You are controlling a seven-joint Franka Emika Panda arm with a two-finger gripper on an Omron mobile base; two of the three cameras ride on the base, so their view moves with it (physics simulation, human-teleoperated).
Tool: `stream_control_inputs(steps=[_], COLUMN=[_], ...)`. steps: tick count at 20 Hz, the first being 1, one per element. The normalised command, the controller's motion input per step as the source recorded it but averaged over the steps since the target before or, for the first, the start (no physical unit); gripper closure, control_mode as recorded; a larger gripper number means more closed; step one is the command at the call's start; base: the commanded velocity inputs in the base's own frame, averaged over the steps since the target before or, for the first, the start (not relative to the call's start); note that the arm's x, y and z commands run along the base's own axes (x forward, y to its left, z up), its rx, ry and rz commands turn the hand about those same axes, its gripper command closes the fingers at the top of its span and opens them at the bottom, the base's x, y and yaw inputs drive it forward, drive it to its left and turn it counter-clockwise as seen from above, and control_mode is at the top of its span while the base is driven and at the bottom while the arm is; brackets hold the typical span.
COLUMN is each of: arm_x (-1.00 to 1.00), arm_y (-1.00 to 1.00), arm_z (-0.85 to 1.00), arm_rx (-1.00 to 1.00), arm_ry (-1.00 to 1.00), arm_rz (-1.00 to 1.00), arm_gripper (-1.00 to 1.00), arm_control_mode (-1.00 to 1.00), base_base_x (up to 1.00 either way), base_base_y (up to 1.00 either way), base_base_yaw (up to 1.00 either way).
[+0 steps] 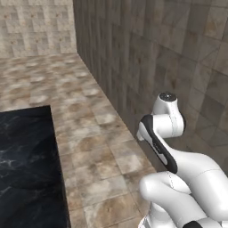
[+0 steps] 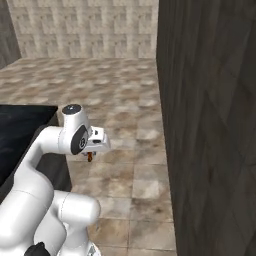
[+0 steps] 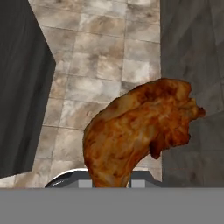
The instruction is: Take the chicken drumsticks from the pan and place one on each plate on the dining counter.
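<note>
My gripper (image 3: 111, 183) is shut on a chicken drumstick (image 3: 140, 131), an orange-brown club-shaped piece that hangs over the tiled floor in the hand view. From the right base view, the gripper (image 2: 90, 153) points down under the white hand, with a bit of the drumstick (image 2: 90, 158) showing below it. The black marble dining counter (image 1: 26, 164) lies to the left of the arm, and its corner (image 2: 22, 122) also shows in the right base view. The pan and the plates are out of view.
A dark tiled wall (image 2: 210, 125) rises close on the arm's right side. Beige stone floor (image 1: 98, 147) runs between the counter and that wall (image 1: 147, 53). A dark slab edge (image 3: 22, 87) sits at the hand view's left.
</note>
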Motion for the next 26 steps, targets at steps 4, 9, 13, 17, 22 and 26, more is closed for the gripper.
stream_control_inputs(steps=[4, 9, 13, 17, 22, 26], arm_x=[0.0, 0.0, 0.0, 0.0, 0.0, 0.0], arm_y=[0.0, 0.0, 0.0, 0.0, 0.0, 0.0], arm_z=[0.0, 0.0, 0.0, 0.0, 0.0, 0.0], arm_rx=[0.0, 0.0, 0.0, 0.0, 0.0, 0.0], arm_ry=[0.0, 0.0, 0.0, 0.0, 0.0, 0.0], arm_rz=[0.0, 0.0, 0.0, 0.0, 0.0, 0.0], arm_gripper=[1.0, 1.0, 1.0, 1.0, 1.0, 1.0], arm_control_mode=[1.0, 1.0, 1.0, 1.0, 1.0, 1.0], base_base_x=[0.88, 0.9, 0.91, 0.91, 0.91, 0.91], base_base_y=[-0.33, -0.29, -0.28, -0.28, -0.28, -0.28], base_base_yaw=[0.29, 0.33, 0.33, 0.32, 0.32, 0.31])
